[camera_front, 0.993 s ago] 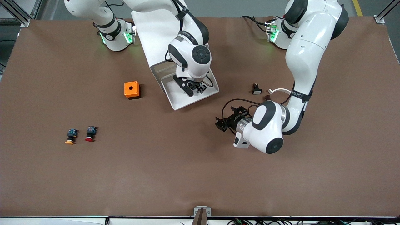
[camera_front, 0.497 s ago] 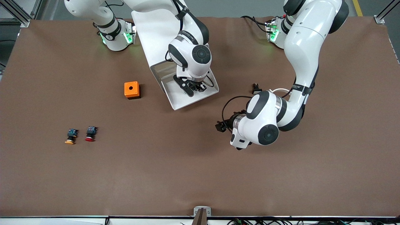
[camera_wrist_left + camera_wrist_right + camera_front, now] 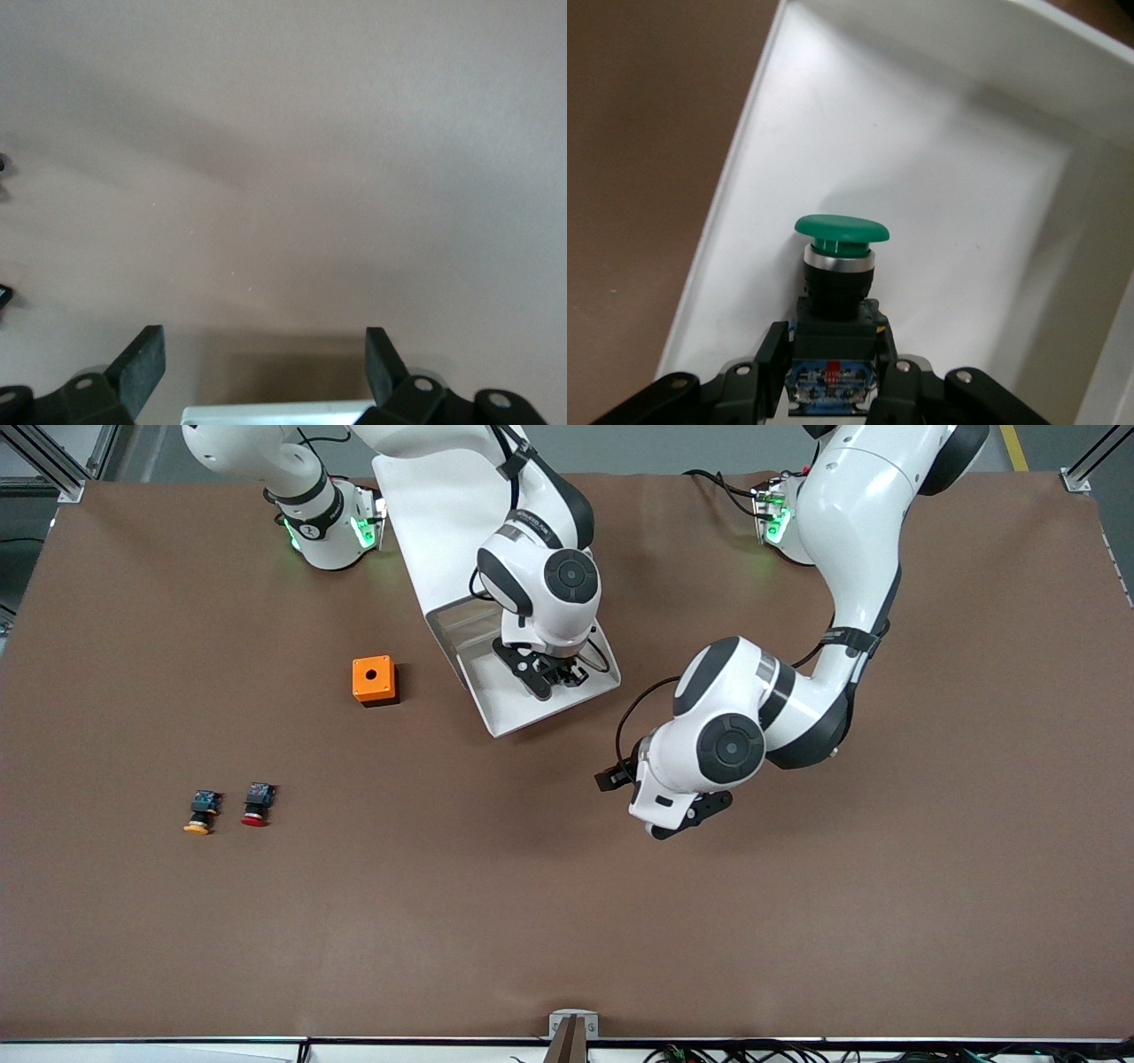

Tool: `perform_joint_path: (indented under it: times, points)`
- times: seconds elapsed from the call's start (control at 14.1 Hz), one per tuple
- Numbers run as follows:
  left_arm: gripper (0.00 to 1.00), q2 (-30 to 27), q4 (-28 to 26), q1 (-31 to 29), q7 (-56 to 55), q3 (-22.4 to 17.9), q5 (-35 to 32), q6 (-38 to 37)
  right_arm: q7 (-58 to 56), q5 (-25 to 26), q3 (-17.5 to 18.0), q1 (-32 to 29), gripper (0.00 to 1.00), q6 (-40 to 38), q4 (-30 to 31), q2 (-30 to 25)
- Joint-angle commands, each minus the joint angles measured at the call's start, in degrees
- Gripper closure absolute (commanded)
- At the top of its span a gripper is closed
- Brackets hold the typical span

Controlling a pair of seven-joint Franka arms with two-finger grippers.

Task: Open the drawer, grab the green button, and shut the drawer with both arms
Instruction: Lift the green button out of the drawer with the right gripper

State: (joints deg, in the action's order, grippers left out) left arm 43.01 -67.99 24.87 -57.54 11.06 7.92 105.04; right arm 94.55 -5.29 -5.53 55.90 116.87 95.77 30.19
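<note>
Drawer (image 3: pixel 523 707): we are seeing it pulled out, holding the green button (image 3: pixel 840 257)
Right gripper (image 3: pixel 833 376): clenching that button inside the drawer
Left gripper (image 3: pixel 264 372): hanging spread wide, unloaded, over bare table (image 3: pixel 532 886)

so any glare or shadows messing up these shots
Right wrist view: drawer floor washed out bright, button sharp, right gripper closed on it. Left wrist view: soft shadows on bare table. Front view: arms shadow the table, left gripper open.

button (image 3: pixel 835 292) in drawer (image 3: pixel 509 713), beside cabinet (image 3: pixel 434 514)
</note>
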Motion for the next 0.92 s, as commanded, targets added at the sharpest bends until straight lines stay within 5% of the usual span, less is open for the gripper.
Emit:
perform_joint_path:
  times: [0.0,0.28,0.85]
  points:
    - [0.01,-1.2,-3.0,1.5,-4.7,-0.1,-4.6,5.0,-1.9,0.3,0.1,-2.6,1.00,-6.6,-5.0,-1.0]
    - [0.01,-0.7,-3.1,3.2,-8.0,0.0,-12.5,9.9,-10.2,0.0,0.0,-7.7,1.00,-13.2,-8.7,-2.8]
    - [0.01,-0.5,-5.7,4.0,-11.6,0.4,-13.2,10.1,-47.0,0.1,-0.1,-25.2,1.00,-12.3,-7.5,-4.7]
